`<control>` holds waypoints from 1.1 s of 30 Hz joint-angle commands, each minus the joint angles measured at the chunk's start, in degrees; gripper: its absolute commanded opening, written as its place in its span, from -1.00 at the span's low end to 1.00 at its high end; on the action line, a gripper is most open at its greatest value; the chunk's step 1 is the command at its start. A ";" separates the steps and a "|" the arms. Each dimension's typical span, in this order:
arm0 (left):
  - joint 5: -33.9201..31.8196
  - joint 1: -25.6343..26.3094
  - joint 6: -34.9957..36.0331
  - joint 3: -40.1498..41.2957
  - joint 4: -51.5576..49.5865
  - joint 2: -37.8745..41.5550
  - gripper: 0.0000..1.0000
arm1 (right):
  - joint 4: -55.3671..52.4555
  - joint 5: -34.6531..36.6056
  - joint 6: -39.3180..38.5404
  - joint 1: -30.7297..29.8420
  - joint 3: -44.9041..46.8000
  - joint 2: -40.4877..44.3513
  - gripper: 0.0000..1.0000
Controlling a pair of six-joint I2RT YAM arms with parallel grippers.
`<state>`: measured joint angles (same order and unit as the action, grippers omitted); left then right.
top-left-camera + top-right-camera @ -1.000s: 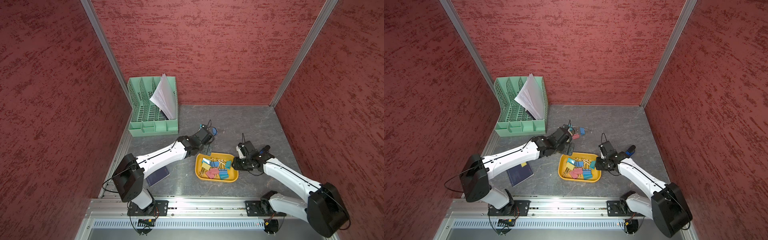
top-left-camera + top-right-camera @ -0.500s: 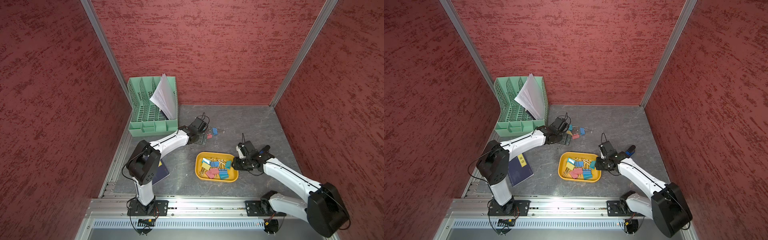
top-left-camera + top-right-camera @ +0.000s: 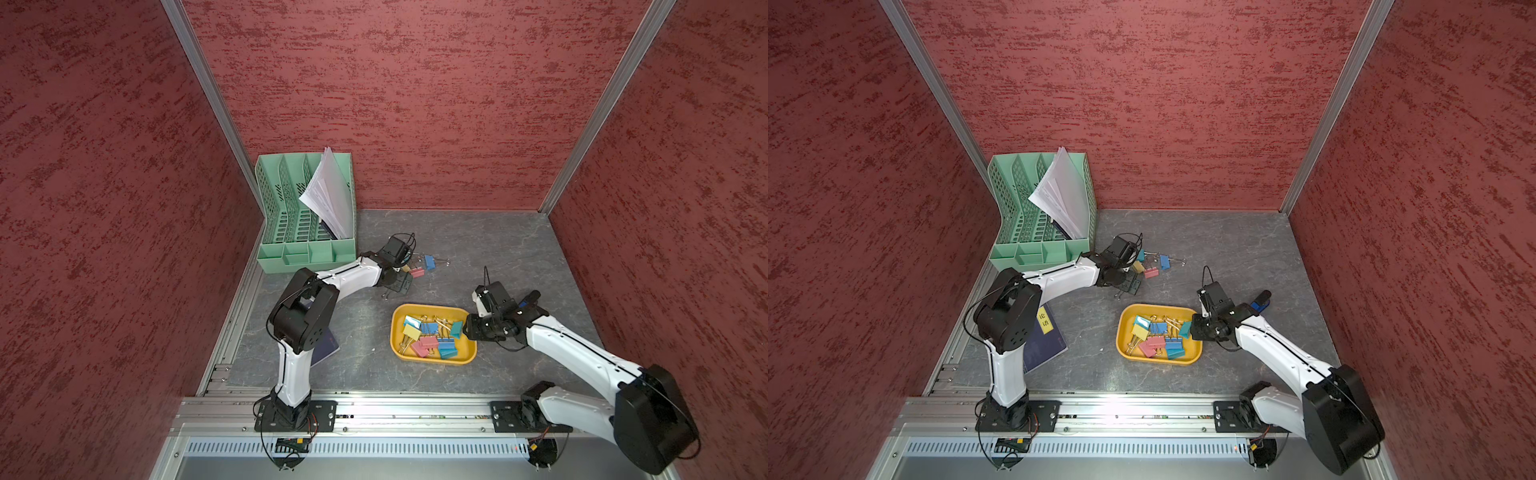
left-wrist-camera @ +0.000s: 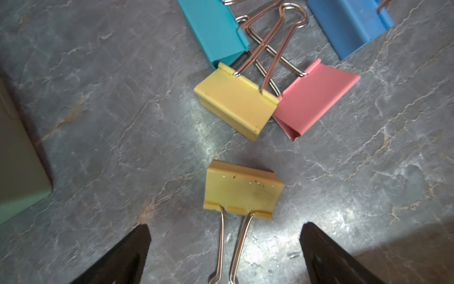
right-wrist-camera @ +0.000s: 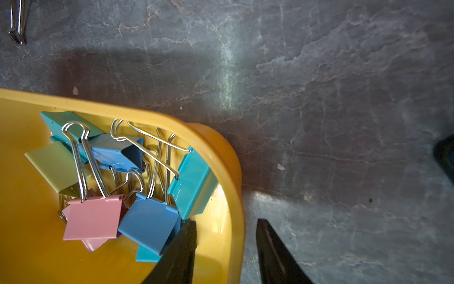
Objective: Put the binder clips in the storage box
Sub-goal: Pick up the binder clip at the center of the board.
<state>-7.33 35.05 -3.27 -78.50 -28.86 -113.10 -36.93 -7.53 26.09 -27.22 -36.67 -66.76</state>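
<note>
Several wire-handled binder clips (image 5: 93, 218) fill rounded plastic storage box (image 5: 32, 250); left end effector (image 4: 224, 224) released, right end effector (image 5: 227, 220) straddles 3 o'clock rim, grip unclear.

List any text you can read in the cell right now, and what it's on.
"论语", small, so likely but not certain: yellow sticker on the dark blue book.
Papers in the green organizer: print too small to read.
Nothing else legible.
</note>
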 commanded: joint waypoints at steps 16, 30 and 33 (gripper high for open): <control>0.04 -0.24 3.36 -7.37 -2.16 -8.19 0.55 | 0.80 -0.53 -0.58 -0.64 0.11 -0.04 -0.11; -1.89 -0.61 3.46 -4.38 0.42 -4.00 0.11 | 0.96 -0.09 -0.51 -0.59 0.26 -0.12 -0.11; -3.05 -0.17 3.17 -3.69 -0.75 -0.53 0.11 | 1.06 -0.12 -0.58 -0.58 0.25 -0.18 -0.12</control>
<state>-8.64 34.68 -0.16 -83.02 -29.23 -118.56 -36.88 -7.55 26.09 -27.22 -36.67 -66.76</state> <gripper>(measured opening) 0.559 0.443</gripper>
